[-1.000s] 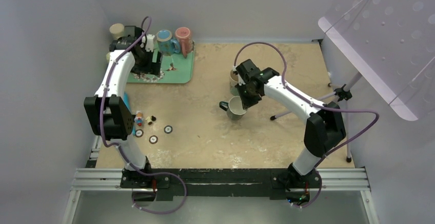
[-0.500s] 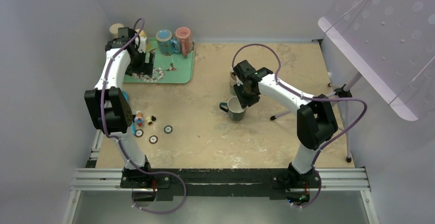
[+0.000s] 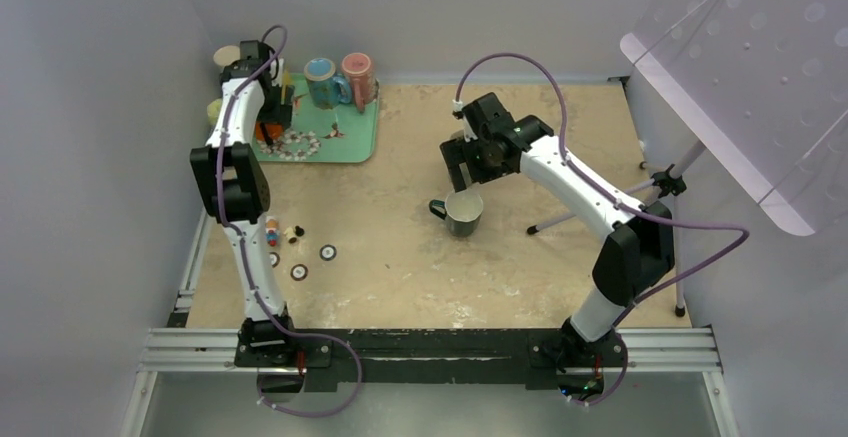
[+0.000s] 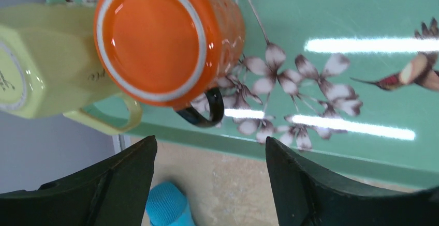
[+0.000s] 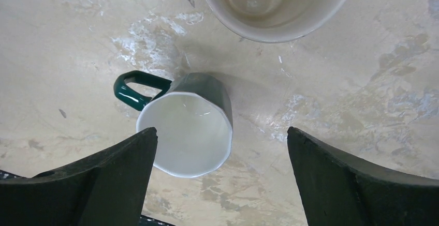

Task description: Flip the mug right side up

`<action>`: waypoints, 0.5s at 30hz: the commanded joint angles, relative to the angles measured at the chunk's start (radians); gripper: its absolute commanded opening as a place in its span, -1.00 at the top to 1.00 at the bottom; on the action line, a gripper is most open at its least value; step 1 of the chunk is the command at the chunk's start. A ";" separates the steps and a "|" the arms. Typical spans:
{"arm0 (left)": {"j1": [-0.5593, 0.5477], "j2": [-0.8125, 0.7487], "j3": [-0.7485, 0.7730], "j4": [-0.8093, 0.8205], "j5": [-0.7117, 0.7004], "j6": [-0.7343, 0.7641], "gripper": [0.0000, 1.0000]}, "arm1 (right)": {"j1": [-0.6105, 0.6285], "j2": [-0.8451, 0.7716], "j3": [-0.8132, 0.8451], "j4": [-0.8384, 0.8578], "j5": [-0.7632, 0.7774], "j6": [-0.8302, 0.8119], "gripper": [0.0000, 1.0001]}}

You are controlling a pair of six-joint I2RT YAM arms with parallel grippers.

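Observation:
A dark green mug (image 3: pixel 462 213) with a white inside (image 5: pixel 184 133) stands upright on the table, mouth up, its handle to the left. My right gripper (image 3: pixel 463 171) (image 5: pixel 221 134) hovers just above and behind it, open, touching nothing. An orange mug (image 4: pixel 155 37) with a black handle sits upside down on the green tray (image 4: pixel 362 81), base up. It shows small at the tray's left end (image 3: pixel 267 132) from above. My left gripper (image 4: pixel 209 142) (image 3: pixel 272 117) hangs over the tray's near edge beside it, open and holding nothing.
A beige mug (image 5: pixel 274 3) stands upright right behind the green one. A yellow mug (image 4: pixel 46 65) rests against the orange one. A blue mug (image 3: pixel 322 82) and a pink mug (image 3: pixel 358 75) stand at the tray's back. Small trinkets (image 3: pixel 290 237) lie front left; a tripod leg (image 3: pixel 560 219) lies right.
My right gripper has opened, let go of the green mug and lifted back from it. The left arm has swung toward the tray's far left, over the orange mug.

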 commanded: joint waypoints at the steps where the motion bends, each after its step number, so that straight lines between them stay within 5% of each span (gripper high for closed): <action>1: 0.002 0.087 0.128 -0.003 -0.090 0.011 -0.56 | 0.005 -0.043 0.060 -0.011 0.017 -0.005 -0.97; 15: 0.021 0.234 0.282 0.019 -0.068 0.032 -0.28 | 0.034 -0.018 0.139 -0.095 0.101 -0.017 -0.97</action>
